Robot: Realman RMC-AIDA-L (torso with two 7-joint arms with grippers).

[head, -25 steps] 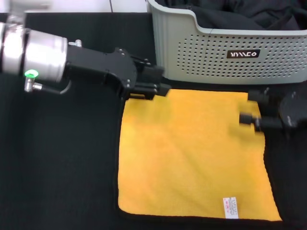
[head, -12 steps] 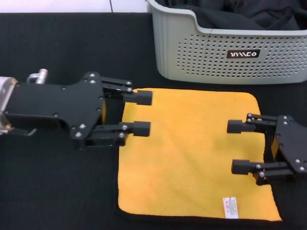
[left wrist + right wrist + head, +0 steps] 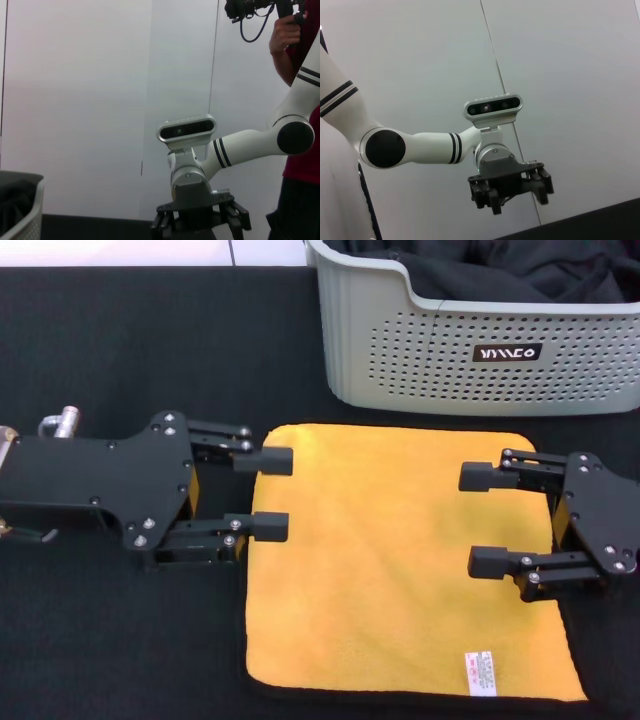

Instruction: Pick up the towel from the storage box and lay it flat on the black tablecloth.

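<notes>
The yellow-orange towel lies flat on the black tablecloth, white care tag at its near right corner. The light grey storage box stands behind it at the back right. My left gripper is open and empty over the towel's left edge, fingers pointing right. My right gripper is open and empty over the towel's right part, fingers pointing left. The left wrist view shows the right arm's gripper farther off; the right wrist view shows the left arm's gripper farther off.
Smooth black garment fabric fills the storage box. A white strip runs along the far edge of the table. A person with a camera stands beyond the robot in the left wrist view.
Both grippers have moved up and away from the towel's far corners and swung to level, open poses. Since half a second ago the left gripper drew back left and the right gripper moved slightly away.
</notes>
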